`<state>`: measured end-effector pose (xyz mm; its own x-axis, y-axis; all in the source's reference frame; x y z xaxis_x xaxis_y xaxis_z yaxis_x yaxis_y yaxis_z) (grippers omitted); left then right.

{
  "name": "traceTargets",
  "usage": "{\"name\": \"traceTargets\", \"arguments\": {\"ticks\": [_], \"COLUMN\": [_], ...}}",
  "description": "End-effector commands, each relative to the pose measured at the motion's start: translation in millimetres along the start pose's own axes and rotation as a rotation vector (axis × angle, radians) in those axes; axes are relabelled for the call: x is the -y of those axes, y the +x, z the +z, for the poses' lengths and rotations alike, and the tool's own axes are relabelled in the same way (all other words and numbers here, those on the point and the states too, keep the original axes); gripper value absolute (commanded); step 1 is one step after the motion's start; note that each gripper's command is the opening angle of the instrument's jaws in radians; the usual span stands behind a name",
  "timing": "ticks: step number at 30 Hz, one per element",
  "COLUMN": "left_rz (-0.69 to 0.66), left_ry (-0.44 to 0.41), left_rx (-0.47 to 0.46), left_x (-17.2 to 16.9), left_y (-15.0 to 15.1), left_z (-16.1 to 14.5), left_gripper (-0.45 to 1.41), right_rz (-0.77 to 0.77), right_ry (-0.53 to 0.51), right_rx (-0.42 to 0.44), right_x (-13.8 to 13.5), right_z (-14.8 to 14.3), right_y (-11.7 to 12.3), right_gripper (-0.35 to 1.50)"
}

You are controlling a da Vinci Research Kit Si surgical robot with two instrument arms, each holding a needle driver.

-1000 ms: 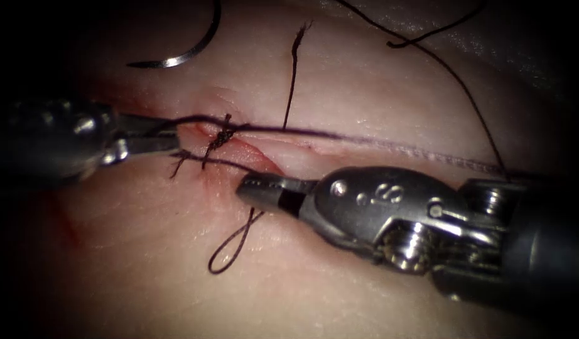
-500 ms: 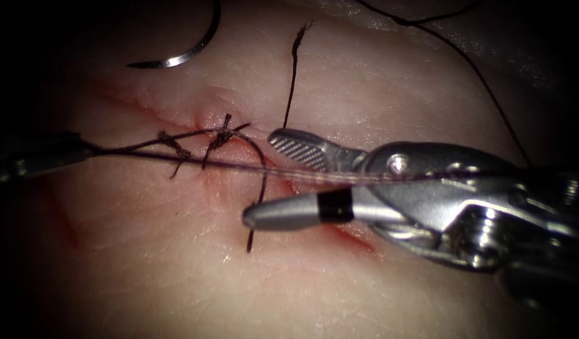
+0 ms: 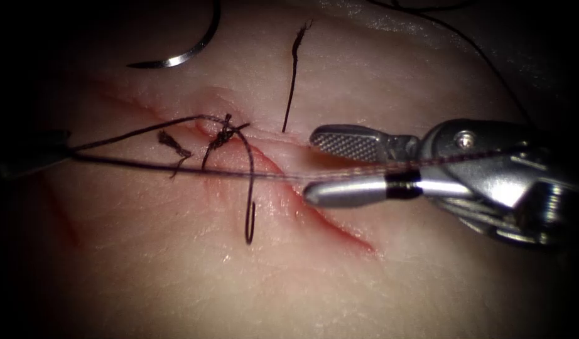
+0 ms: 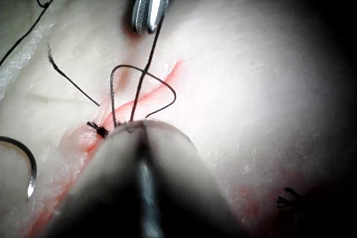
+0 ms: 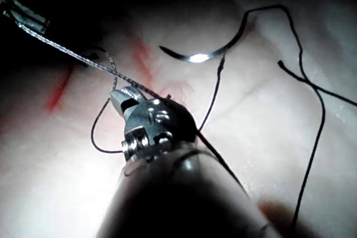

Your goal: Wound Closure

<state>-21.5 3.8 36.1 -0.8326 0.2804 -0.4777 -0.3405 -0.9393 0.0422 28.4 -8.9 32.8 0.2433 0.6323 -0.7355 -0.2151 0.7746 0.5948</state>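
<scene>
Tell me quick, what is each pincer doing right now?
Left pincer: at the left edge, thread runs into it; open or shut cannot be told.
Right pincer: open, thread passing in front, gripping nothing.
Needle: lying free on the tissue.

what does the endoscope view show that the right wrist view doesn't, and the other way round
Endoscope: the knot on the cut, and the right tool open, empty, the thread running across in front of it. Right wrist: the left tool gripping that thread. Both: the needle lying loose on the tissue, held by neither.
</scene>
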Motion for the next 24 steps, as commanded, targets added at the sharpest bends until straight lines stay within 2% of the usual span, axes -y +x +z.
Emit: {"name": "traceTargets", "arguments": {"ticks": [1,5,7,8,9,14,20,24], "left_rz": [0.002,0.014,0.02,0.031,0.031,0.038,0.068,0.07], "left_ry": [0.007,0.033,0.05,0.063,0.067,0.078,0.063,0.053], "left_rx": [-0.014,-0.045,-0.071,-0.085,-0.092,-0.099,-0.068,-0.068], "left_x": [-0.3,-0.3,-0.2,-0.2,-0.2,-0.4,-1.7,-2.1], "left_y": [0.3,1.0,1.3,1.3,1.2,0.3,-2.2,-2.2], "left_z": [1.0,1.7,2.3,2.7,3.0,4.5,8.3,9.1], "left_gripper": [-0.45,-0.45,-0.45,-0.45,-0.45,-0.45,-0.45,-0.45], "right_rz": [-0.046,-0.068,-0.093,-0.111,-0.109,-0.085,-0.053,-0.044], "right_ry": [-0.066,-0.145,-0.121,-0.09,-0.077,-0.044,-0.022,-0.019], "right_rx": [0.021,0.018,0.018,-0.009,-0.022,-0.086,-0.196,-0.233], "right_x": [-0.8,-1.8,-2.1,-2.1,-2.0,-1.4,-0.5,-0.4], "right_z": [2.2,5.4,7.7,8.9,9.3,10.2,9.8,9.8], "right_y": [-1.4,-4.6,-6.9,-7.8,-8.0,-7.4,-4.2,-3.3], "right_gripper": [-0.35,-0.35,-0.35,-0.35,-0.35,-0.35,-0.35,-0.35]}}
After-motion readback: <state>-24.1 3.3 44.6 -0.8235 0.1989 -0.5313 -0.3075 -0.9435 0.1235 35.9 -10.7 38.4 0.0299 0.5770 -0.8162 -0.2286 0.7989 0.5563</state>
